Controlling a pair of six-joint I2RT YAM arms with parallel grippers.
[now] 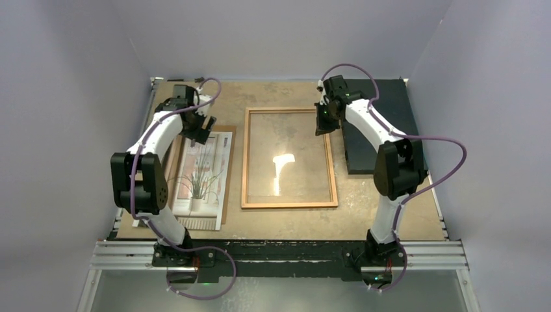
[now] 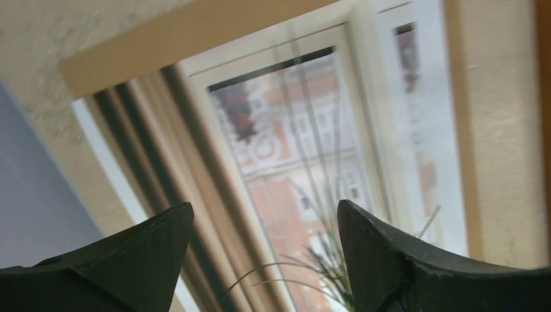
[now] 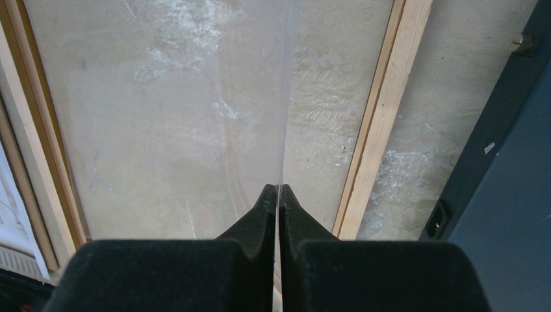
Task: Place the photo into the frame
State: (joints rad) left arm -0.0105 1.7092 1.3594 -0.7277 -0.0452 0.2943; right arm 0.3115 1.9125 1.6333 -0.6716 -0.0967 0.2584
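Shows, from above, a worn brown table [image 1: 279, 94] with the photo [image 1: 203, 170] lying flat on its left side, print up. Rests it on a plain brown board [image 1: 225, 129] peeking out along the right and far edges. Sets the photo's long axis near-to-far, slightly off square, the far end leaning a little to the right. Places the printed pot toward the near edge and the thin leaves reaching toward the far edge, beside a striped curtain.

Shows the frame [image 1: 245, 159] at the table's centre, just right of the photo, with a narrow strip of table between. Lays it flat, long axis also near-to-far and square with the table. Gives it thin orange-brown wood around clear glass, with a bright glare and the tabletop showing through.

Hangs the left gripper [image 1: 198, 133] over the photo's far end, fingers well apart, nothing between them. Looks down from that wrist between two dark fingers onto the printed window and leaves.

Puts the right gripper [image 1: 323, 123] at the frame's far right corner, fingers pressed together. Shows, from that wrist, a thin pale line running from the tips across the glass; cannot tell whether anything is pinched. Adds a dark slab [image 1: 362, 162] lying flat to the frame's right.
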